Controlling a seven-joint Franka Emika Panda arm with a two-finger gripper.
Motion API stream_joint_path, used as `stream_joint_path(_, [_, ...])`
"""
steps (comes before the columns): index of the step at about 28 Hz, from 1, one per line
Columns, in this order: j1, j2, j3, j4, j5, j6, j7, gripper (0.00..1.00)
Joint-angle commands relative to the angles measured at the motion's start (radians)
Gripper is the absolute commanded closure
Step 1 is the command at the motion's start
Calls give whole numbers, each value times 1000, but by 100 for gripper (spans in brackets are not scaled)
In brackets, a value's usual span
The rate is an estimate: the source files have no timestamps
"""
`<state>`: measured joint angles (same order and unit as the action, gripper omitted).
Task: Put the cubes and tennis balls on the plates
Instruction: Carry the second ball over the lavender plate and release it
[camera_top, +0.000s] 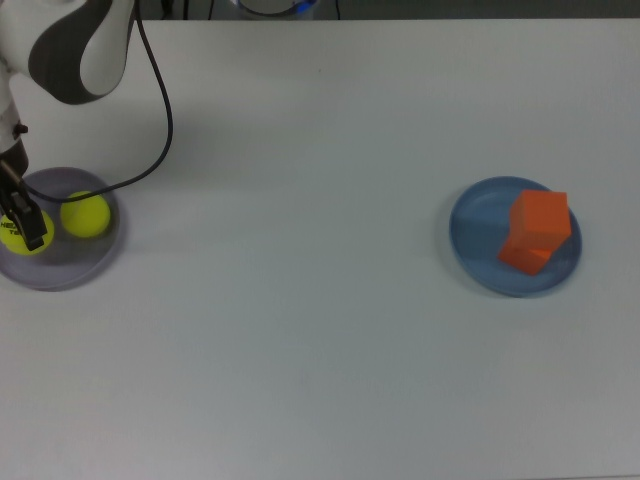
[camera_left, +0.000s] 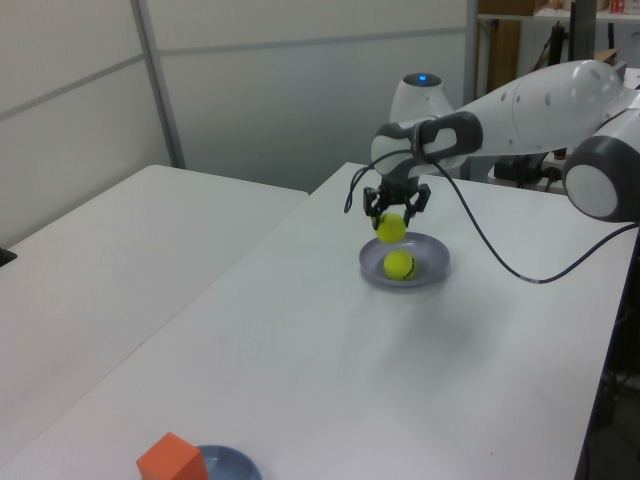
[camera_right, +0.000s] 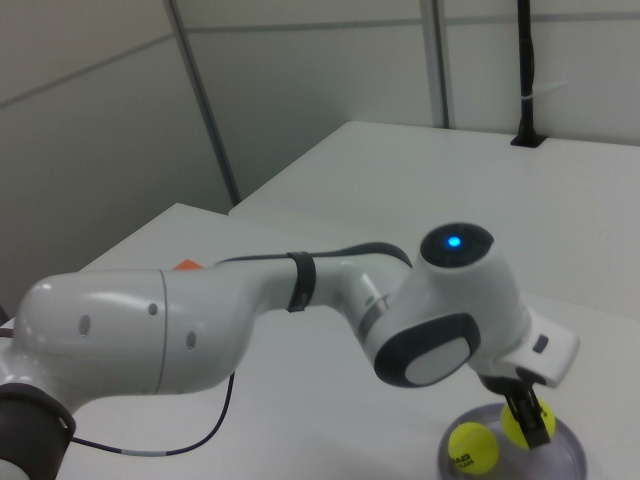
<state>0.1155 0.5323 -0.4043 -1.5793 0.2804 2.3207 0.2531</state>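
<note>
One light, fuzzy tennis ball (camera_left: 391, 227) sits clamped across its middle in the gripper (camera_left: 392, 218), above the lavender plate (camera_left: 432, 272).

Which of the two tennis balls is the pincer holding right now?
The fuzzy yellow-green tennis ball with black lettering, gripped in the pincer and raised above the lavender plate. The other yellow-green ball lies free in that plate.
</note>
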Motion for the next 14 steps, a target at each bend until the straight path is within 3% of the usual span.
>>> stream_joint_path(1, [10,9,-7,-14,-1,0,-24,100])
stream_joint_path(2, [10,9,-7,-15,0,-3,-40,75])
stream_joint_path(3, [9,6,-7,-19,-1,-6,-60,29])
stream_joint_path(4, [12,-5,-7,-24,0,-20,-87,0])
stream_joint_path(8, [10,-84,-7,-18,-1,-111,-120,0])
stream_joint_path(9, [12,-141,2,-15,-9,-182,-145,0])
stream_joint_path(12, [30,-221,9,-13,-24,-292,-166,0])
stream_joint_path(13, [41,-244,10,-13,-38,-323,-164,0])
stream_joint_path(14, [68,-289,31,-13,-82,-375,-154,0])
